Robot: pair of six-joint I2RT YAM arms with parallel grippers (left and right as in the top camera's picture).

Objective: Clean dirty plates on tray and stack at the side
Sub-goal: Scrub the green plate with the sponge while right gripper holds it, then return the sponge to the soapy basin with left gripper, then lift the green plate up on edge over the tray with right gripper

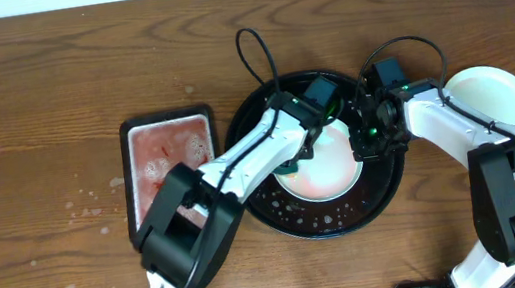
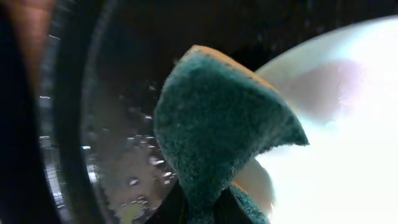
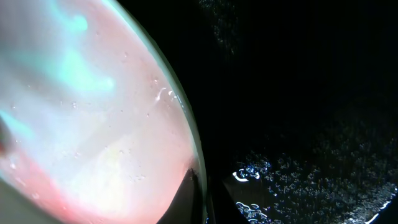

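Jaws: left gripper (image 2: 199, 211) clamped on the green sponge (image 2: 217, 124), right gripper (image 3: 198, 200) pinching the rim of the pale plate (image 3: 93, 112). I'd scrub circles over the pink smear (image 3: 99, 193), pinch steady.

We can read no text, label, brand, number or sign in any of the three views.
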